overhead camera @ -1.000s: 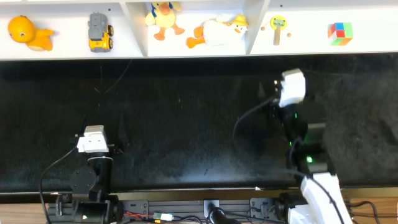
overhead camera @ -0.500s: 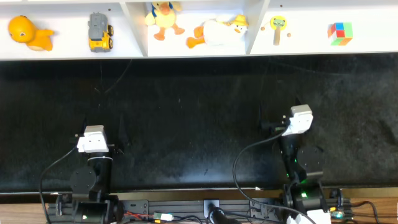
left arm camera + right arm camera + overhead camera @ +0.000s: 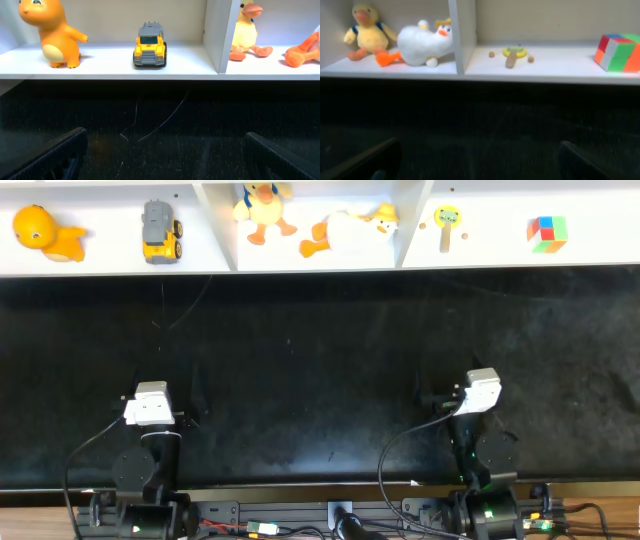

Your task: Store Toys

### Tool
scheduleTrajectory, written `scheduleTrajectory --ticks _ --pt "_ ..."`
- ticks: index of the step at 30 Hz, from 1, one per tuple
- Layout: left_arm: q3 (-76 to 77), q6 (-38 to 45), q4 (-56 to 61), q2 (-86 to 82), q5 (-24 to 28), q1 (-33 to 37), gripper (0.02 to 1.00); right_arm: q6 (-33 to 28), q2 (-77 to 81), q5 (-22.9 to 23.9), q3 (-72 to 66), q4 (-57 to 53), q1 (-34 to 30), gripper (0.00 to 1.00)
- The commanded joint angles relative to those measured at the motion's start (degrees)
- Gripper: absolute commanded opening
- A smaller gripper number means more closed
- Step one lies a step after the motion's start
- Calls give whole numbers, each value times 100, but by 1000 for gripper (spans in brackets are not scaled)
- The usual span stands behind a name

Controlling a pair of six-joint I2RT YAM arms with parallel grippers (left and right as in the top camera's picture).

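Along the far edge of the black tabletop (image 3: 320, 360), a white shelf (image 3: 300, 270) in three compartments, all the toys inside it. In the left compartment, an orange figure (image 3: 45, 232) upright, then a yellow-and-grey truck (image 3: 160, 232), the two well apart. In the middle one, a yellow plush duck (image 3: 263, 210) seated by the left divider, and a white plush bird (image 3: 348, 232) lying on its side just beside it. In the right one, a small wooden rattle drum (image 3: 446, 225) flat on the shelf floor and, farther right, a multicoloured cube (image 3: 547, 233). Near the front of the tabletop, at left, the left fingers (image 3: 55, 155) spread wide with nothing between them, facing the truck from well back. At right, the right fingers (image 3: 365, 160) likewise wide apart and empty, facing the divider between the white bird and the rattle drum — well short of the shelf.
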Motion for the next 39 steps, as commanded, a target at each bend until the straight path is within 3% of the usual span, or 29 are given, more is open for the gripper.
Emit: scheduleTrajectory --ticks 1,17,39 --pt "-4 111 -13 -55 -7 -15 998 44 -197 4 -79 -315 -181 996" --pt "-4 111 -13 -55 -7 -15 998 44 -986 -15 -76 -245 -785 996" --pt "-4 111 -13 -55 -7 -15 998 44 -1025 -15 -76 -313 -730 996"
